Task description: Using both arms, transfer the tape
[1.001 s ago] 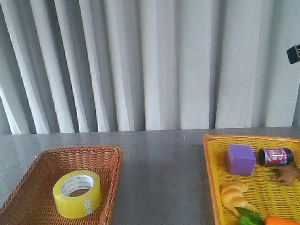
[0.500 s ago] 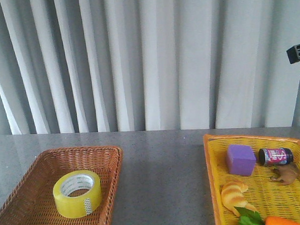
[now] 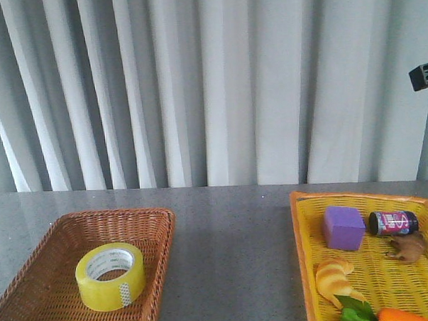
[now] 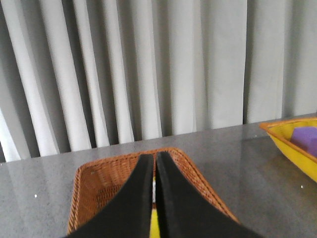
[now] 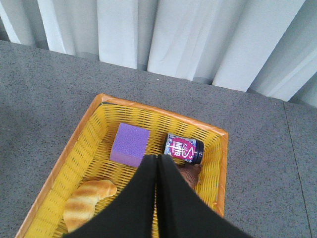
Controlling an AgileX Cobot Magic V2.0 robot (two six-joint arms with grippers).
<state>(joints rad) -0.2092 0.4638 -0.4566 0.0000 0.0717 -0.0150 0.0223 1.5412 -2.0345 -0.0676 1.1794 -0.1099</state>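
Observation:
The yellow tape roll (image 3: 109, 276) with a white printed core lies flat in the brown wicker basket (image 3: 33, 259) at the front left. In the left wrist view my left gripper (image 4: 154, 157) is shut and empty above that basket (image 4: 88, 183), and only a sliver of the tape (image 4: 154, 229) shows between the fingers. My right gripper (image 5: 157, 158) is shut and empty, high above the yellow basket (image 5: 86, 136). Only part of my right gripper shows in the front view.
The yellow basket (image 3: 296, 228) at the right holds a purple block (image 3: 343, 227), a dark jar with a pink label (image 3: 392, 222), a brown figure (image 3: 408, 248), a croissant (image 3: 334, 279), green leaves and an orange item. Grey curtains hang behind the grey table. Part of my right gripper shows at upper right.

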